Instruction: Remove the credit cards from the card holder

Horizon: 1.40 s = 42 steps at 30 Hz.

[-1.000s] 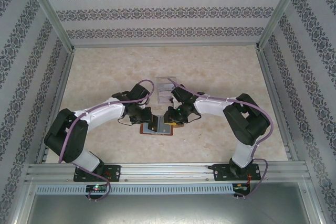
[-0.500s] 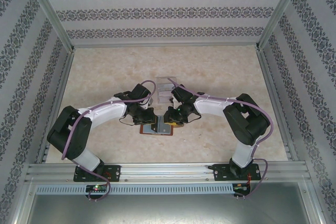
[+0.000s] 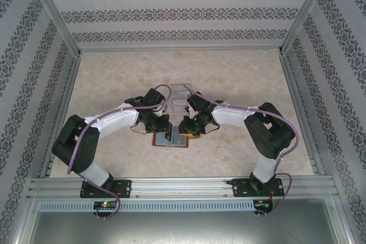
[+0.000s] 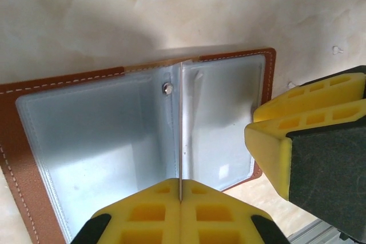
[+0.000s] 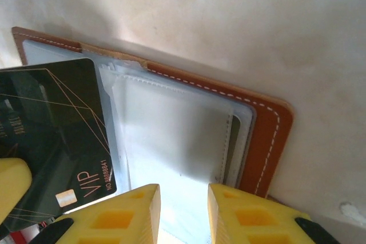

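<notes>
The brown card holder lies open on the table, its grey-blue pockets facing up. My left gripper is shut on a thin card that stands edge-on over the fold. The right wrist view shows it as a dark card printed "VIP", partly risen out of the holder, with a left finger beside it. My right gripper is open, its fingertips over the clear pocket of the right half. One of its fingers sits at the holder's right edge. Other cards are hidden.
A clear plastic box stands just behind the two grippers. The beige table is ringed by patterned walls and metal frame rails.
The left arm has shifted slightly toward the far right with the card in its jaws. The right arm has hardly moved.
</notes>
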Each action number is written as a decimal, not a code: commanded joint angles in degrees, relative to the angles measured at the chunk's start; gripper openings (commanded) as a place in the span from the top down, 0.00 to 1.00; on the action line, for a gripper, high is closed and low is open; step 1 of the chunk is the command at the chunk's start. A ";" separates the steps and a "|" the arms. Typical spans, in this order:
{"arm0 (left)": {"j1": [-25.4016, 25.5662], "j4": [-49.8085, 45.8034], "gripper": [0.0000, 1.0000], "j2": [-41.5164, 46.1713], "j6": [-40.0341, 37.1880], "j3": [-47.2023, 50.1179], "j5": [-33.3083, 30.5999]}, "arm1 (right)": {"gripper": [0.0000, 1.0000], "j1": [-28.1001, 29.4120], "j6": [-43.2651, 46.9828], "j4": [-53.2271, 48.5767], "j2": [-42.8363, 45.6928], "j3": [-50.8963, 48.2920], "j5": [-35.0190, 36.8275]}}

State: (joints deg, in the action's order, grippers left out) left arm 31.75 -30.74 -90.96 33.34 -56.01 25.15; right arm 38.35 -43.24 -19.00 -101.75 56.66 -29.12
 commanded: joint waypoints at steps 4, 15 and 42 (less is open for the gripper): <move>-1.06 -6.56 1.00 2.07 -7.18 -4.19 -2.60 | 0.70 -1.42 1.47 -3.02 4.20 1.34 1.74; -1.60 -10.74 1.00 0.90 -26.12 -13.83 -4.52 | 0.70 -7.56 5.48 -7.46 7.77 1.60 1.83; -3.34 -15.66 1.00 -15.48 -71.06 -42.32 -15.41 | 0.70 -16.60 12.12 -18.85 14.99 4.62 3.18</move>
State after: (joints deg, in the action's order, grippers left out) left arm 29.10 -44.64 -104.75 -32.49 -94.56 10.81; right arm 22.57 -32.53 -35.90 -88.23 60.16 -26.76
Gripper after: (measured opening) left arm 0.047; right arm 0.298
